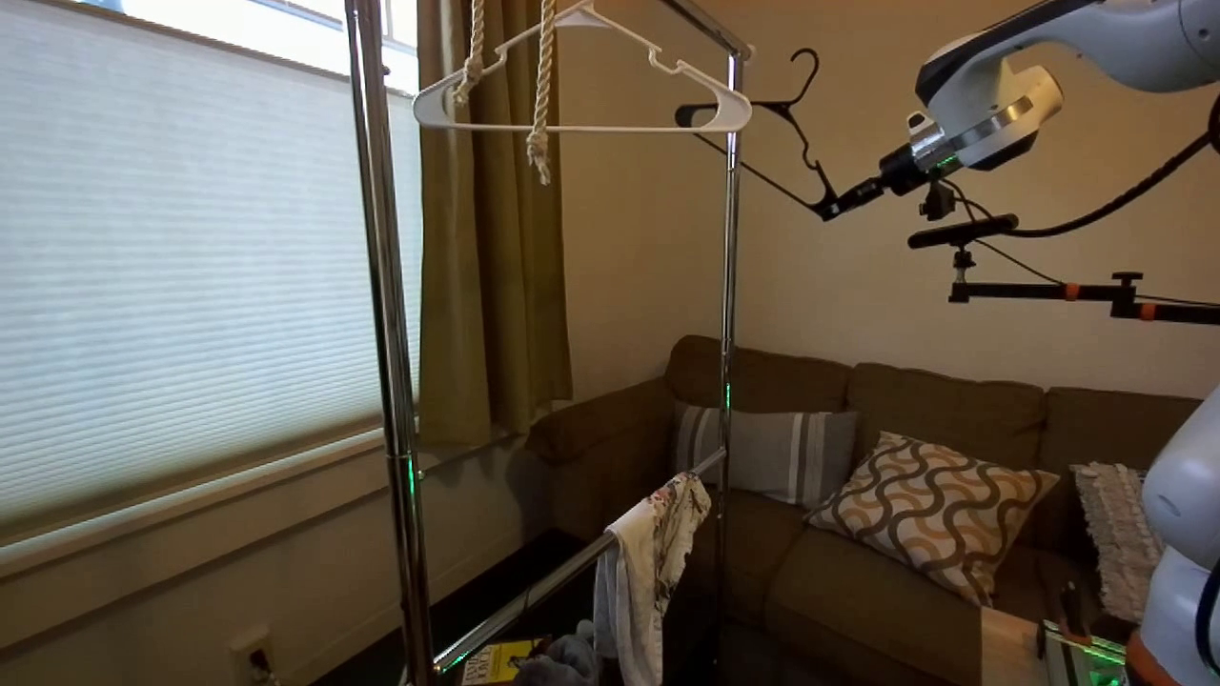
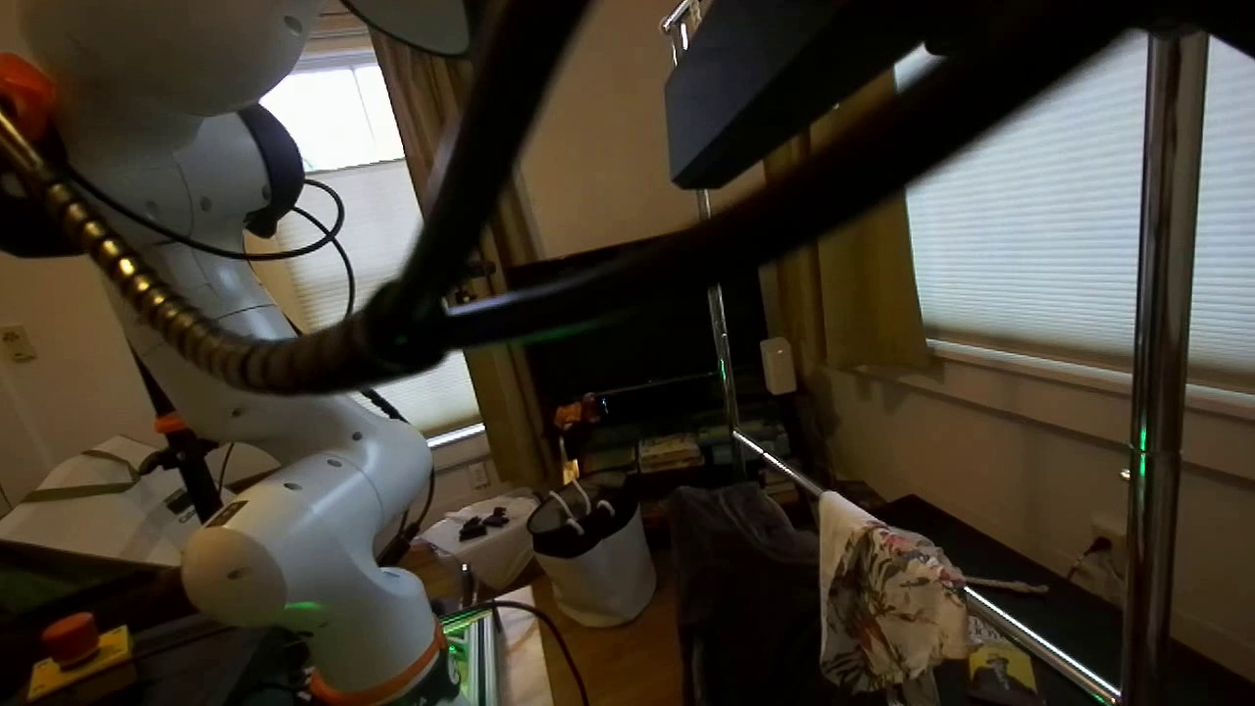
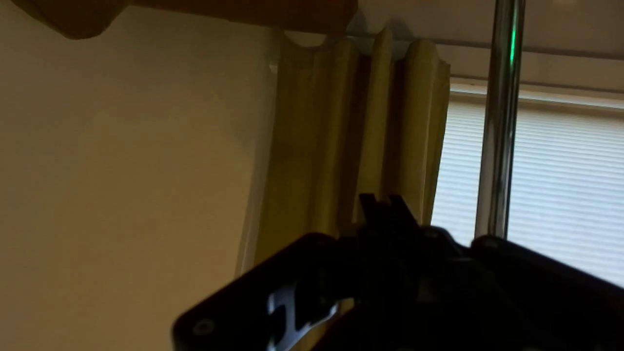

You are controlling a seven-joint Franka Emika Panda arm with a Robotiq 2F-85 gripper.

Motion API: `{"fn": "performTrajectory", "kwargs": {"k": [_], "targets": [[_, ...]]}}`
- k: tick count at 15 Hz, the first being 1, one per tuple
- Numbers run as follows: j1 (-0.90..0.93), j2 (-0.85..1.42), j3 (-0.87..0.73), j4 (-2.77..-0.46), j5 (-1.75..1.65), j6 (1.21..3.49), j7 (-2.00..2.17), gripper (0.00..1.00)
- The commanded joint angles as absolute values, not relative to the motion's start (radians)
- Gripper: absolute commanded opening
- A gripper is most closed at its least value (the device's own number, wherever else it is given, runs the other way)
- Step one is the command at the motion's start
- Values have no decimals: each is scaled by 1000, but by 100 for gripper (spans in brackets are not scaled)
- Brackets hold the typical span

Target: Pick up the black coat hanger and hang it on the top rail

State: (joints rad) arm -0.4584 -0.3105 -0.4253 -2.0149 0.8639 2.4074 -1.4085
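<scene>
In an exterior view the white hanger point(image 1: 620, 129) covers a small part of the black hanger point(image 1: 785, 109), near the rack point(image 1: 389, 314) (if it passes before or behind the pole point(image 1: 730, 248), one cannot tell). The rack's top rail point(image 1: 707, 23) and the arm point(image 1: 1134, 52) near the rack are cut by the view's edges. In an exterior view a blurred cable point(image 2: 784, 221) hides some of the rack. In the wrist view the gripper point(image 3: 382, 209) is dark and blurred.

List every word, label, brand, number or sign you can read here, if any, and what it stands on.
Nothing can be read for certain.
Yellow book, in both exterior views: cover lettering too blurred to read.
Dark label on the pale bag-like thing, in an exterior view: too small to read.
Stacked books, in an exterior view: any titles too small to read.
Wrist view: no lettering visible.
</scene>
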Motion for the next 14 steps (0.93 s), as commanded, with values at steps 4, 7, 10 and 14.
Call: {"fn": "performTrajectory", "kwargs": {"k": [4,7,10,14], "targets": [[-374,-345,-471,-2000,851,2399,-1390,2],[-346,-356,-465,-1981,854,2408,-1376,2],[-327,-337,-464,-1947,846,2410,-1339,2],[-317,-273,-462,-1880,817,2386,-1232,2]]}}
